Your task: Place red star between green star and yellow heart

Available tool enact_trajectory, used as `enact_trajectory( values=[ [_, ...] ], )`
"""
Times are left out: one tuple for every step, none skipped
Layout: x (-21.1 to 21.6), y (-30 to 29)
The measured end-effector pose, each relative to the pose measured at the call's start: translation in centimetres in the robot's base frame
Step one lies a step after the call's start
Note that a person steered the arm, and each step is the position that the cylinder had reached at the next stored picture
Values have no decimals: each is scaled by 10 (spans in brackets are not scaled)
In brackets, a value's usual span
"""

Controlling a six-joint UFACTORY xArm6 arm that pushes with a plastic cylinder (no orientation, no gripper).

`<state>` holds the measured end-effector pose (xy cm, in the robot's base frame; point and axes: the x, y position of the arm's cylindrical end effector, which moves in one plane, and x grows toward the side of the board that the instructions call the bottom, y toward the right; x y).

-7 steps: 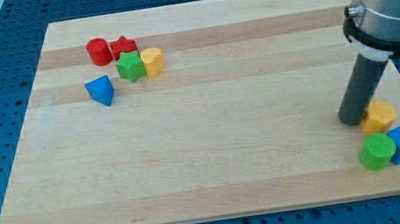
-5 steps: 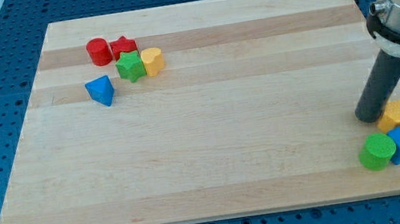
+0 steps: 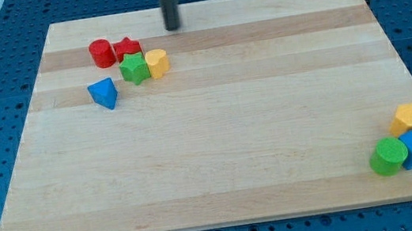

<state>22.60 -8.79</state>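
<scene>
The arm has swung right across the pale wooden tabletop (image 3: pixel 216 130): a moment ago the dark rod was standing down at the four o'clock corner, pressed against the yellow hexagonal block (image 3: pixel 408 117), and now my tip (image 3: pixel 172 28) is sitting near the twelve o'clock edge, well apart from that corner group and just off toward one o'clock from the cluster that matters. To my eye that means the arm is leaving the far corner alone and lining up to work on the task's blocks, most likely coming at them from above. There is no claw on this rig, only the bare rod, so nothing is being clenched or released. The small red star-shaped block (image 3: pixel 128 47) is lying at roughly ten o'clock on the tabletop, flat and undisturbed, its points a little soft at this size. It is touching the red cylinder block (image 3: pixel 101 53) at its nine o'clock side and is sitting just above the green star block (image 3: pixel 134 67), which is itself pressed against the yellow heart block (image 3: pixel 157 62). Those two are leaving no gap, so I judge the red star would have to wedge them apart. The blue triangular block (image 3: pixel 104 93) is resting near the cluster, at seven o'clock from it.
</scene>
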Motion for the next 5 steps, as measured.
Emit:
enact_trajectory(
  values=[
    [-13, -71],
    [10, -86],
    [40, -70],
    [78, -37],
    [116, 5]
  ],
)
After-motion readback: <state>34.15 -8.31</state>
